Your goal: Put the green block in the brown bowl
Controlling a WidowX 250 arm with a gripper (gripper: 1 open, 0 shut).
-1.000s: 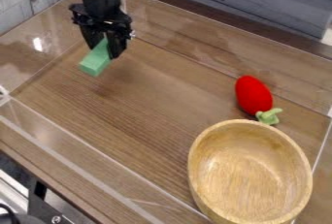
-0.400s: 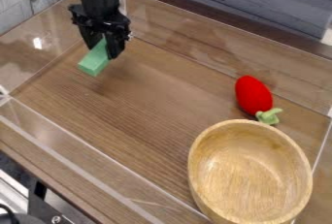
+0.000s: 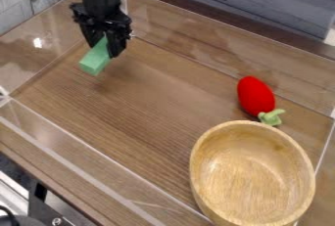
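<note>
The green block (image 3: 94, 62) lies at the far left of the wooden table top, its upper end between my fingers. My gripper (image 3: 105, 46) points straight down over it, with its dark fingers (image 3: 88, 40) closed against the block's two sides. The block's lower end sticks out toward the camera and rests low near the table. The brown bowl (image 3: 199, 161), large, round and of light wood, stands empty at the near right corner, far from the gripper.
A red strawberry toy (image 3: 257, 95) with a green stem lies just behind the bowl on the right. Clear plastic walls (image 3: 39, 34) run along the left and front of the table, and a grey plank wall stands behind.
</note>
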